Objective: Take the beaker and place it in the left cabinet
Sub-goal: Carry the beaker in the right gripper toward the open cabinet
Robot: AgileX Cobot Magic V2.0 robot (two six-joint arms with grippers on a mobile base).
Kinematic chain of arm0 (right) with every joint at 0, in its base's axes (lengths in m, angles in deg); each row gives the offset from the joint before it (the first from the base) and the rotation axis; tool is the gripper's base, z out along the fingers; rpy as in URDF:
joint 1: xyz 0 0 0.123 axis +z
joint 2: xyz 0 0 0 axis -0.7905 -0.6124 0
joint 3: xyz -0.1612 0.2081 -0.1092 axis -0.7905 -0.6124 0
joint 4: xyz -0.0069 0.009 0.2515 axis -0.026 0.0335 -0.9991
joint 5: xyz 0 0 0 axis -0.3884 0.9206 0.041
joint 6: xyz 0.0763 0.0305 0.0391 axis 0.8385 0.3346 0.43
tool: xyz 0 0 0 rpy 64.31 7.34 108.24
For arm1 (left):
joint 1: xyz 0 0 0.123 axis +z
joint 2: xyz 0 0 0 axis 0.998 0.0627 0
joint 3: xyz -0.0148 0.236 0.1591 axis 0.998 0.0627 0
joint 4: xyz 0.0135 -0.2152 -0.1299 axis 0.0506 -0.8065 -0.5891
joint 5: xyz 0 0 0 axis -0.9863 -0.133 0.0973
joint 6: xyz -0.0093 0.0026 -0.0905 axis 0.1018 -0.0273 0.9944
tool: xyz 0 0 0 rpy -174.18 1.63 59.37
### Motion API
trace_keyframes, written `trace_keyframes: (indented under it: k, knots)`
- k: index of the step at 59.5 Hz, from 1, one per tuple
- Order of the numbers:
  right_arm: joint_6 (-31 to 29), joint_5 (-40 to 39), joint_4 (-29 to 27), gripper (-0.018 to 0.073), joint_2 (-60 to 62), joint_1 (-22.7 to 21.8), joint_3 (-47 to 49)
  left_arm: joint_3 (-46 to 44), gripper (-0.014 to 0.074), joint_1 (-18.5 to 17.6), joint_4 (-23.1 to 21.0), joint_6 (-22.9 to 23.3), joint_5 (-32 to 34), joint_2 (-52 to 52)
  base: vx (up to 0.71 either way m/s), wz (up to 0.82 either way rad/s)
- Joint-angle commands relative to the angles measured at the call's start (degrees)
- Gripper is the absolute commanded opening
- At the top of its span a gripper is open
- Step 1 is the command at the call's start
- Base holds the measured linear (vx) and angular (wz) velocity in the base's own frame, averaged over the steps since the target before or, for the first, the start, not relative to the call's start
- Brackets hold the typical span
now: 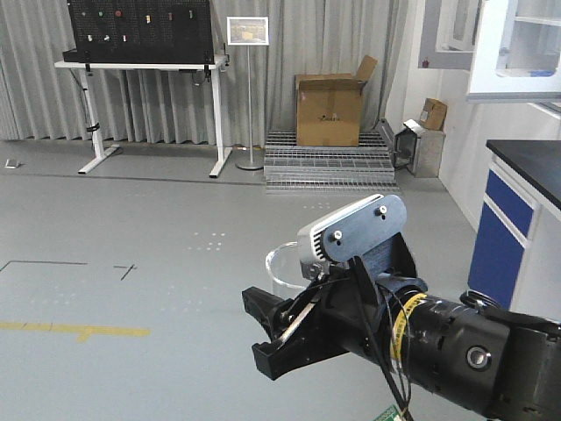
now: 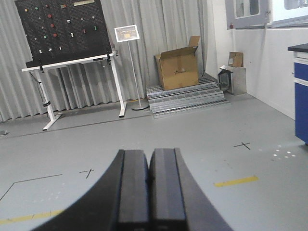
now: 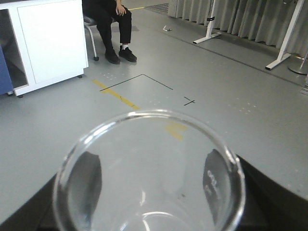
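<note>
The beaker (image 3: 149, 159) is clear glass, and its round rim fills the lower half of the right wrist view. My right gripper (image 3: 150, 192) is shut on it, with dark fingers (image 3: 89, 187) showing through the glass on both sides. In the front view the beaker (image 1: 285, 263) shows just beyond the black right gripper (image 1: 267, 333), carried in the air above the grey floor. My left gripper (image 2: 149, 178) is shut with its pads together and nothing between them. I cannot tell which unit is the left cabinet.
A white glass-door wall cabinet (image 1: 517, 48) hangs at the upper right above a black-topped blue bench (image 1: 526, 202). A cardboard box (image 1: 329, 110) on metal grating, a sign stand (image 1: 249, 96) and a pegboard table (image 1: 145, 66) stand ahead. A seated person (image 3: 113, 29) is beside a white unit (image 3: 48, 38).
</note>
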Motion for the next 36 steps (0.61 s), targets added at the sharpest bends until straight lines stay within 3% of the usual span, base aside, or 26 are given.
trace_keyframes:
  k: [1,36]
  knots:
    - [-0.3,-3.4,0.6,-0.0001,2.0,-0.2,1.7,0.9,0.0001,0.0,-0.2,0.2,4.3,-1.1,0.73,0.0]
    - [-0.3,-3.5,0.6,-0.0001,2.0,-0.1,1.7,0.9,0.0001,0.0,-0.2,0.2,4.3,-1.1,0.75,-0.03]
